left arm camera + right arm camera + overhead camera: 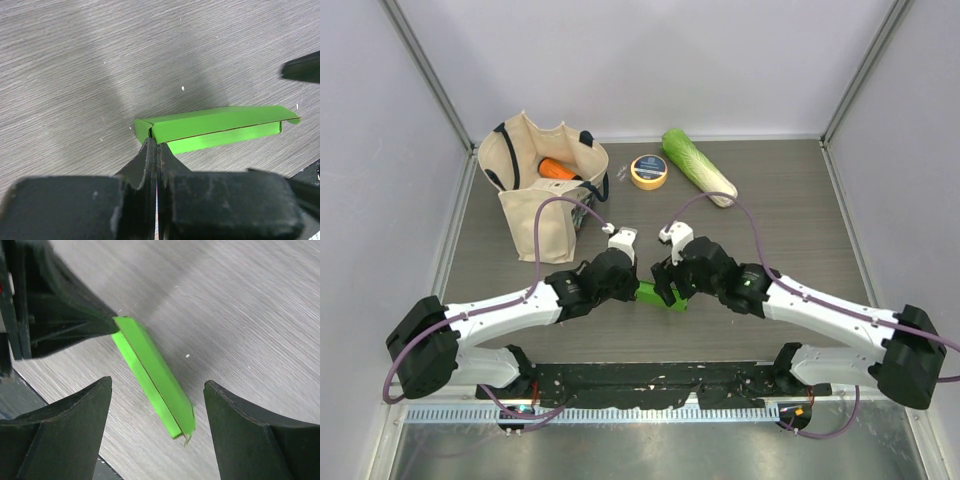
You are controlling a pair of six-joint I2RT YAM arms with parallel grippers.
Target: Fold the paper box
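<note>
Near the front edge of the table (790, 220), between both arms, sits the paper box (215, 125), a slim green sleeve. The left gripper (156, 147) is pressed together, pinching the box's end corner. The right gripper (157, 385) stands spread wide, its fingers (240, 430) flanking the box's other end without touching it.

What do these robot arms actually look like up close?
The left arm and right arm have white shells between bulky black joints. A purple cable loops along each. The left gripper and right gripper have matt black, wedge-shaped fingers.
</note>
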